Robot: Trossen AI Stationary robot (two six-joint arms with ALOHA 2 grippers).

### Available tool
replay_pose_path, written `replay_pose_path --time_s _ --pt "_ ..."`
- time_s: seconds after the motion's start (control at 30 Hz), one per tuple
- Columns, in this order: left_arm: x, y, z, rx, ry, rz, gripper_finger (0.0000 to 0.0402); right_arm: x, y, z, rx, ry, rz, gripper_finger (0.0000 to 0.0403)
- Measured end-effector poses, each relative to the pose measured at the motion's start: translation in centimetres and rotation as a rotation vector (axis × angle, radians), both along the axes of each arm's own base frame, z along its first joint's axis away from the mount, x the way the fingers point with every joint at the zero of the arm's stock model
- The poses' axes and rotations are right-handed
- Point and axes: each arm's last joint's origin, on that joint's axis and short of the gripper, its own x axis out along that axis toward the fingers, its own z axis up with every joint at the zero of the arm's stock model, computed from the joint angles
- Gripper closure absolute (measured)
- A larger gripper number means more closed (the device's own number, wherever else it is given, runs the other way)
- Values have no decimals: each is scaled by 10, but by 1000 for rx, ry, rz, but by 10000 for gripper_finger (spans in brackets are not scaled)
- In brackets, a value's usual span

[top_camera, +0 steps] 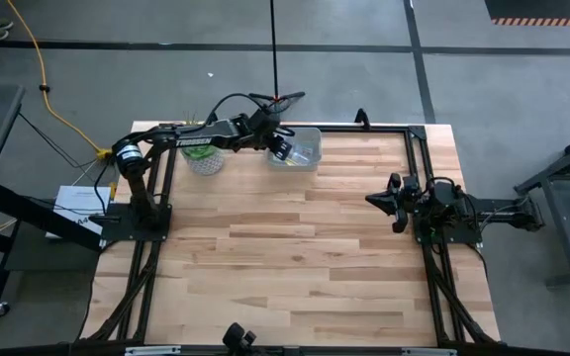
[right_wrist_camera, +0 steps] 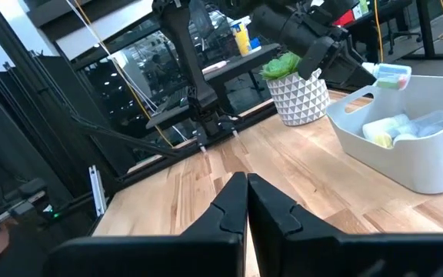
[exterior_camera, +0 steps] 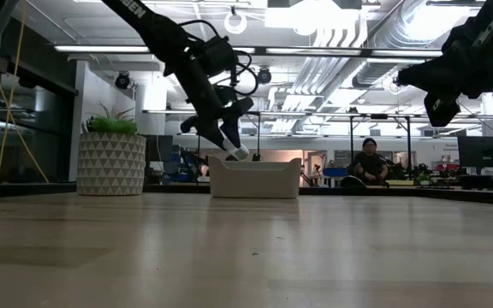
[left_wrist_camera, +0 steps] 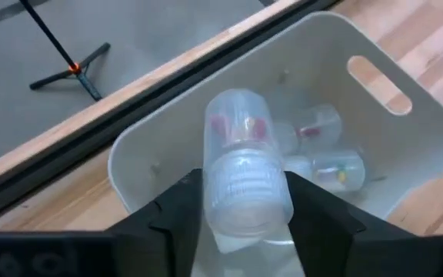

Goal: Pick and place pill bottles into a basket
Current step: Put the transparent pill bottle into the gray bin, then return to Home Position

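The basket (top_camera: 298, 158) is a pale grey-white bin at the table's far edge; it also shows in the low view (exterior_camera: 255, 178), the left wrist view (left_wrist_camera: 406, 146) and the right wrist view (right_wrist_camera: 421, 169). Several pill bottles (left_wrist_camera: 321, 146) lie inside it. My left gripper (top_camera: 277, 146) is opening around a clear-white pill bottle (left_wrist_camera: 241, 173) above the basket's left end. My right gripper (right_wrist_camera: 247, 201) is shut and empty, high at the table's right side (top_camera: 396, 202). My left gripper has the pill bottle at its ribbed cap end (left_wrist_camera: 244, 192) between its two fingers. The fingers slant down from the table's left side, over the basket's left wall. The bottle is lifted clear, above the basket, its body pointing away from the fingers (exterior_camera: 238, 154).
A white patterned pot with a green plant (top_camera: 204, 156) stands left of the basket, close under my left arm. A black frame rail runs along the table's far edge (top_camera: 384, 127). A person sits in the room behind (exterior_camera: 368, 162). Bare wood fills the table's middle and near part.
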Motion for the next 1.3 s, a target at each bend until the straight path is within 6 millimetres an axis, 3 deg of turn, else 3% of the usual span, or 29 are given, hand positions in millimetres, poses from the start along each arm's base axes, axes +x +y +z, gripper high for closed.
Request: replay_pose_path --time_s 0.23,0.43,0.57,0.73,0.9,1.03,1.3 --pt "3 2 -2 14 -12 2 139 0 0 0 0 -1 -4 401" --pt "4 -1 2 -55 -78 -76 135 0 0 0 0 -1 -4 400" --pt "4 -11 29 -143 -252 -267 160 0 0 0 0 -1 -4 402" --pt "-4 -39 75 -144 -417 -543 215 0 0 0 0 -2 -1 397" --pt "-28 -80 123 11 -462 -715 305 0 0 1 -13 -4 13 396" --pt "-59 -105 143 126 -496 -792 379 0 1 1 -49 -1 26 396" --pt "-135 -147 119 155 -588 -764 341 0 1 10 -156 -87 24 401"
